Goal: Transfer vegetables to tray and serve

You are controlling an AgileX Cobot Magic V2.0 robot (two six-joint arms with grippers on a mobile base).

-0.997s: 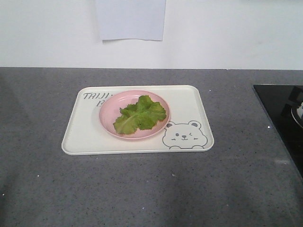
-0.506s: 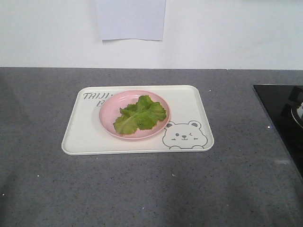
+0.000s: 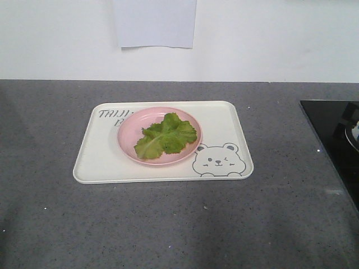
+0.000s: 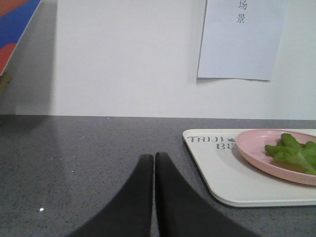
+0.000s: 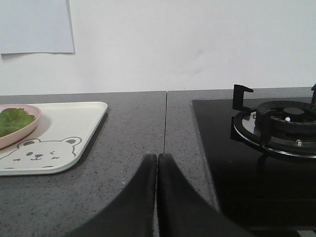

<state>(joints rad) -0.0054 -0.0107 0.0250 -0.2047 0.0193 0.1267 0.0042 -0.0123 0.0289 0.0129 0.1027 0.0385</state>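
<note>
The vegetables point(image 3: 166, 136) lie on a pink plate point(image 3: 130, 130) resting on the tray point(image 3: 101, 162), mid-counter; the left gripper point(image 4: 154, 159) and right gripper point(image 5: 157, 158) are both pressed closed, holding nothing, near the tray's left and right sides.

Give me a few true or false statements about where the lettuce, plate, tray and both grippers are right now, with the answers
1. The vegetables lie on the pink plate. True.
2. The pink plate stands on the counter beside the tray. False: it stands on the tray, partly covering the lettering.
3. The left gripper is shut and holds nothing. True.
4. The right gripper grips the tray's edge. False: it is shut above the counter, apart from the tray.
5. A gas burner sits to the tray's right. True.
6. The bear face is hidden under the plate. False: it shows at the tray's near right corner.
</note>
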